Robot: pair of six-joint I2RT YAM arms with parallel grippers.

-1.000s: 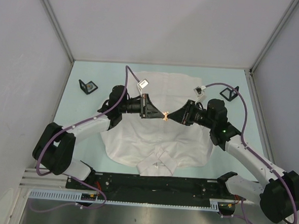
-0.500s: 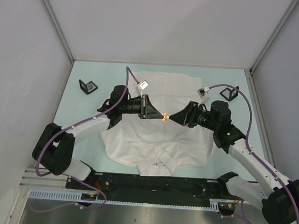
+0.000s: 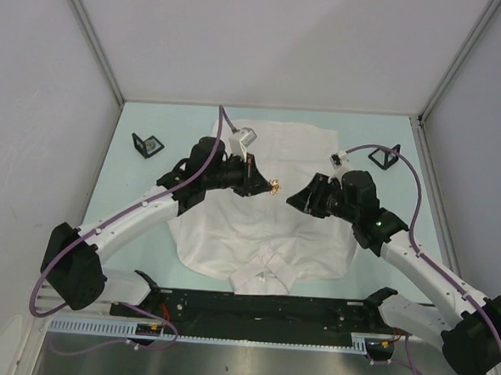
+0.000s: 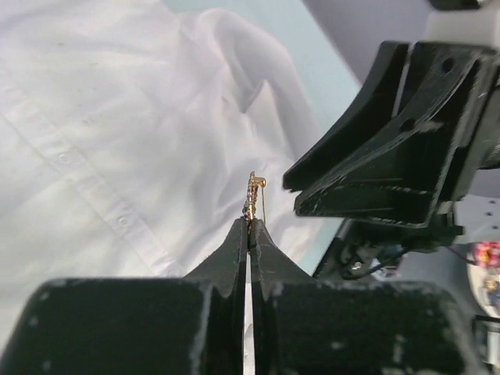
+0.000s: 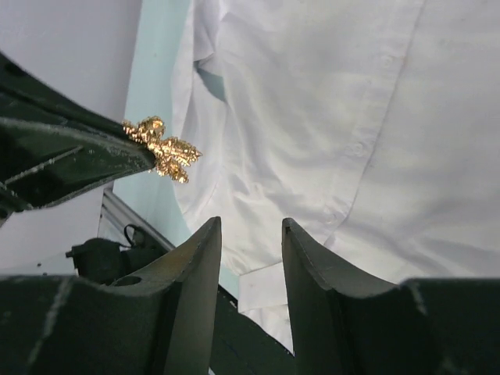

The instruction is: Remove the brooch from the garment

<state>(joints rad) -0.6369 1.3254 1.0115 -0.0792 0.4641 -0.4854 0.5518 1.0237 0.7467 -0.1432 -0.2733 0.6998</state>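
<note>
left pincer (image 4: 248, 225) clamped on brooch (image 5: 162, 148) above shirt (image 3: 256, 235); right pincer (image 5: 250, 226) parted, empty, beside brooch; carry brooch off shirt, grip firm

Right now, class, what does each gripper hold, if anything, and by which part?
The left gripper pinches the gold brooch by one end. The right gripper is open, holding nothing.

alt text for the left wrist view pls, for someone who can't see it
The left tool, shut, pinches a small gold brooch at its fingertips, above the white button-front shirt spread on a pale green table. The right tool sits close by at the right, jaws apart and holding nothing.
</note>
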